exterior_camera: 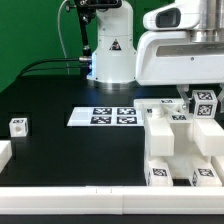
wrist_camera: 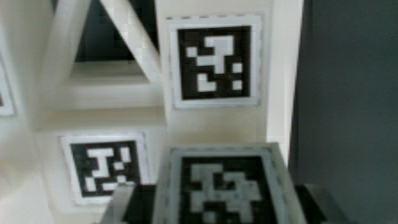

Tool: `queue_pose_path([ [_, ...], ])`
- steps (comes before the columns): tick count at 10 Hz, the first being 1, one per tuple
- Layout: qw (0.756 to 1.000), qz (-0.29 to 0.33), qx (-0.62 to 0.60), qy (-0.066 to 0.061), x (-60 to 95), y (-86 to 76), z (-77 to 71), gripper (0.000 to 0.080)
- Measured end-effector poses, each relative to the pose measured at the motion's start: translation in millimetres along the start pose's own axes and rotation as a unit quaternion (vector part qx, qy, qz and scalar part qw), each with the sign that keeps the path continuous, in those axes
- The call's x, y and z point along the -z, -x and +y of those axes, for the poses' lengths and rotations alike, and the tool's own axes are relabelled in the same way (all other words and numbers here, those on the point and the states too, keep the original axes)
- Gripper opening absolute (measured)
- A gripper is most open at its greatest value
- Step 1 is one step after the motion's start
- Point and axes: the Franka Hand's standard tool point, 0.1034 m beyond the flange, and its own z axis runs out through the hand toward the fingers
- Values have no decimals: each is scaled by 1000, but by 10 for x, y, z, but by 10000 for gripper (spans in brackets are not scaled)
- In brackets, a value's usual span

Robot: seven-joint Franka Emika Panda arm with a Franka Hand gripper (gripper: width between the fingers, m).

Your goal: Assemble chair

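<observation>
The gripper (exterior_camera: 199, 98) jaws clamp a white plastic tagged block (wrist_camera: 221, 180) at the partly built white slab chair assembly (exterior_camera: 172, 142), far right. A misaligned insertion could jam the block or topple the assembly.

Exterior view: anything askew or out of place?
Nothing stands out. The marker board lies flat; one small tagged block sits upright, alone at the exterior view's left; the chair parts stand upright at the exterior view's right.
</observation>
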Motion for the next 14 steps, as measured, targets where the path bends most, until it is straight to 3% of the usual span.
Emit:
queue_pose_path([
  [2, 1000, 0, 0, 0, -2, 1, 1, 271],
  [4, 1000, -1, 0, 0, -7, 2, 4, 507],
  [5, 1000, -1, 0, 0, -9, 3, 5, 507],
  [6, 1000, -1, -1, 0, -5, 1, 8, 619],
  [10, 1000, -5, -8, -4, 147, -56, 51, 648],
  [14, 1000, -9, -13, -5, 62, 7, -26, 649],
])
